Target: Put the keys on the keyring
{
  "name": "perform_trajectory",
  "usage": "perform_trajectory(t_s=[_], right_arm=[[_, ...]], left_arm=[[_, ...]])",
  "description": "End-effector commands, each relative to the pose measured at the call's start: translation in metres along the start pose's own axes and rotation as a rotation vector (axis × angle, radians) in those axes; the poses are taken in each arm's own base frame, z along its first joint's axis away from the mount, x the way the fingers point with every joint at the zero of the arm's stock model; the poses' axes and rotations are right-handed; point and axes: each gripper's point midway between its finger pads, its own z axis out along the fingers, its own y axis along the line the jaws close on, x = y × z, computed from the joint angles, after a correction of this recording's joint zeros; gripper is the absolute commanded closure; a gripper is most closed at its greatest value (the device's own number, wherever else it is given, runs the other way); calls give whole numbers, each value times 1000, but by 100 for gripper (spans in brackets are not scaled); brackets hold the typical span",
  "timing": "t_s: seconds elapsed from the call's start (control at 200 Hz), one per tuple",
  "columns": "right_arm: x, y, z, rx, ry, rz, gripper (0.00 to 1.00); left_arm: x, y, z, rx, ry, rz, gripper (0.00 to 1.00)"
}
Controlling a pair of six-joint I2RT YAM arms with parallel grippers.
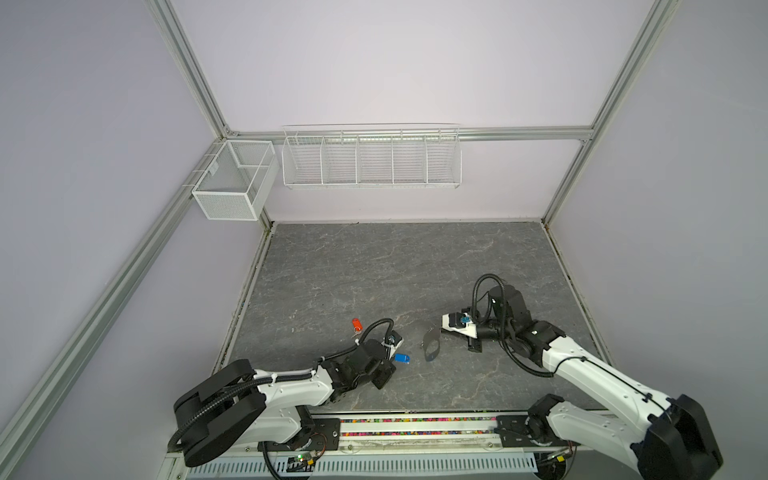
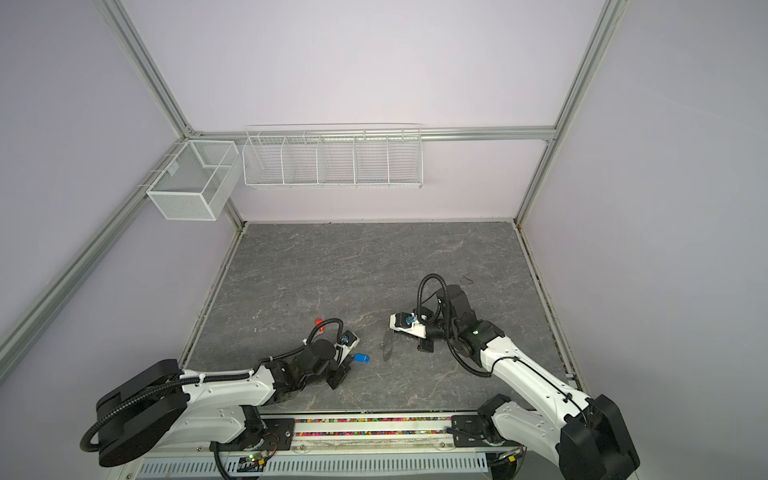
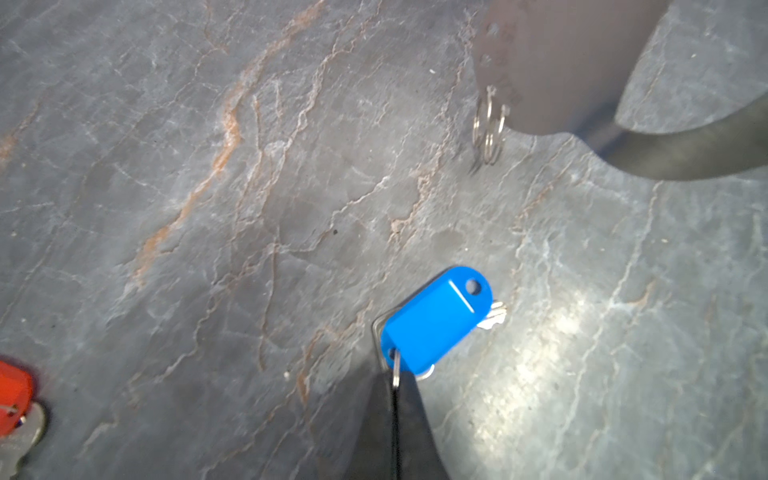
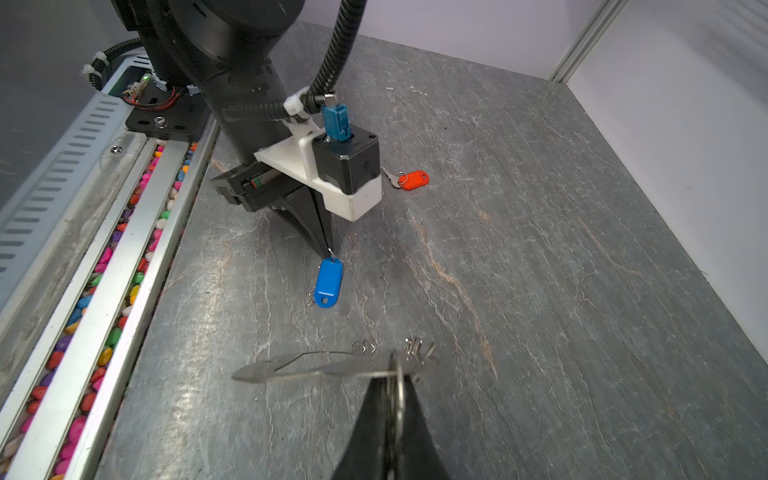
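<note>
The left end effector (image 3: 395,386) is closed. Its tips meet on the small split ring at the end of the blue-tagged key (image 3: 436,322). The tag stretches away from the tips with its long axis running left to right across the bench (image 1: 374,270). It points toward the keyring (image 1: 432,347), which sits just to its right, near but not touching. The views do not settle whether the key rests on the bench or hangs slightly above it; resting looks more likely.

The right end effector (image 4: 395,380) is clamped shut on the keyring. It holds the flat plate tilted and apparently clear of the bench, with the long axis running roughly near to far. Small silver rings (image 3: 488,124) dangle from one long edge, in plain sight of the left wrist camera.

The right arm is the nearer one to those rings. The coming move looks like a short carry to the right that brings the key's own ring up to one of them.

The orange-red-tagged key (image 4: 413,179) lies loose on the bench, farther back and to the left of the left end effector.
</note>
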Motion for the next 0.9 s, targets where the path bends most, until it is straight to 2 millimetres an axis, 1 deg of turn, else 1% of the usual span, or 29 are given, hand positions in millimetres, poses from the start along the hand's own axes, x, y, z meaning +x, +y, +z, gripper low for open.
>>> perform_trajectory(t_s=[0.0, 0.085, 0.215, 0.335, 0.475, 0.675, 0.895], right_arm=[[-8, -3, -2, 6, -13, -35, 92], [-7, -4, -3, 16, -2, -40, 93], [-7, -6, -4, 33, 4, -52, 93], [-9, -7, -7, 46, 13, -81, 93], [-4, -3, -5, 35, 58, -106, 93], [0, -1, 0, 51, 118, -165, 93], [-3, -2, 3, 63, 162, -224, 92]], left_arm=[[-24, -8, -11, 39, -60, 44, 100], [-38, -13, -21, 71, -95, 82, 100], [-64, -15, -40, 79, -160, 98, 100], [-88, -25, -60, 140, -222, 169, 100], [-112, -36, -75, 243, -245, 212, 100], [-141, -53, -84, 437, -266, 198, 100], [-158, -76, -83, 629, -222, 188, 100]])
